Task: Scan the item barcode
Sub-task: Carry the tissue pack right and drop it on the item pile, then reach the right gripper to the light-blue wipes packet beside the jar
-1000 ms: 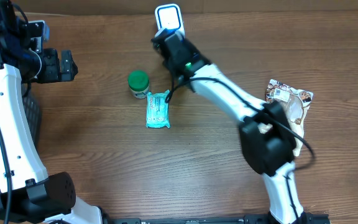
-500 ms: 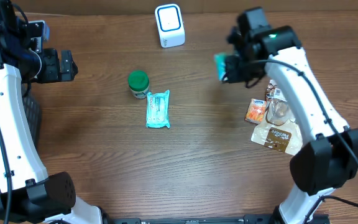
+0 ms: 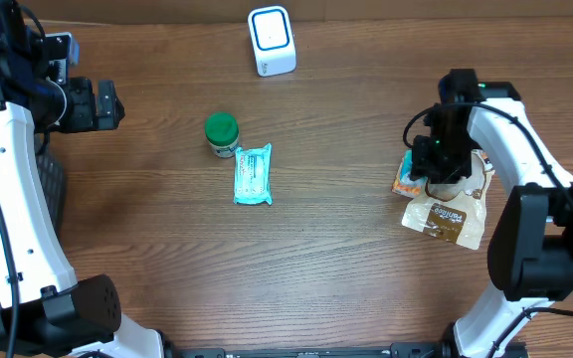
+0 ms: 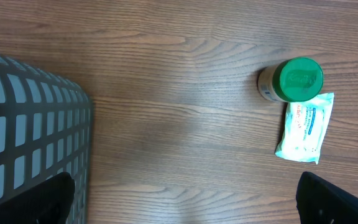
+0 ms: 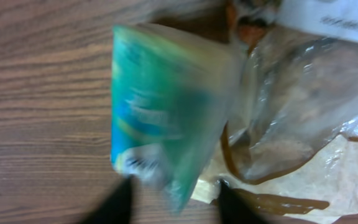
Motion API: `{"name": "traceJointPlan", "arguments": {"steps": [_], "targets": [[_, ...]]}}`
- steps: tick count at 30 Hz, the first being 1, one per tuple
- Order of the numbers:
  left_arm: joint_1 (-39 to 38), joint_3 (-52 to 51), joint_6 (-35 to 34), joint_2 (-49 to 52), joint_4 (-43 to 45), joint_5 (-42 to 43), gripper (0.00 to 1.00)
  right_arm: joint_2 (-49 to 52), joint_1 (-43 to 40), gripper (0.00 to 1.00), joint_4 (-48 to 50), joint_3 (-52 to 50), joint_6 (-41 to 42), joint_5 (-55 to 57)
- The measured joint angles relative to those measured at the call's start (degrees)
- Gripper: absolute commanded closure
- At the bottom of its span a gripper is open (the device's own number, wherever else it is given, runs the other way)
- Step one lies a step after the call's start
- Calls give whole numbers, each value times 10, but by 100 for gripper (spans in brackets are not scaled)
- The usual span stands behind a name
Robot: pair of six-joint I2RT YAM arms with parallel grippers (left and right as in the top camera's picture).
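1. Right gripper [image 5: 177, 196] hangs over the pouches [image 5: 303, 112] at the right, jaws partly apart, with the blurred teal packet [image 5: 166, 106] seemingly loose between them
2. Spread wider, then lift straight up so neither pad drags the packet
3. Left gripper [image 4: 194, 199], far left, has its jaws wide apart and empty

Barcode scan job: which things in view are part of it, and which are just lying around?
Job: scanner; teal packet between the right gripper fingers; green-lidded jar; wipes pack; snack bags.
Lying about: grey basket.
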Motion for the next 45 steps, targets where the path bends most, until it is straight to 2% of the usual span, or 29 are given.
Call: {"name": "traceJointPlan", "arguments": {"steps": [7,14,20,21,22,26,29,34,35,39,43,45], "targets": [[0,0,0,0,0,0,0,0,-23,0,-44,12,0,-63],[0,0,0,0,0,0,0,1,-13,0,-122,122,-1,-144],[0,0,0,0,0,0,1,1,41,0,-73,145,-2,-226],[0,0,0,0,0,0,0,1,56,5,-61,145,-1,-236],[0,0,0,0,0,0,0,1,74,22,-47,144,-1,-245],[0,0,0,0,0,0,0,2,157,60,28,135,3,-265],[0,0,0,0,0,0,0,2,223,70,96,117,9,-268],[0,0,0,0,0,0,0,8,328,82,224,75,96,-214],[0,0,0,0,0,0,1,13,349,89,254,68,117,-196],[0,0,0,0,0,0,0,38,411,91,337,59,172,-137],[0,0,0,0,0,0,1,74,458,86,396,59,200,-69],[0,0,0,0,0,0,0,96,475,75,418,59,216,-39]]}}
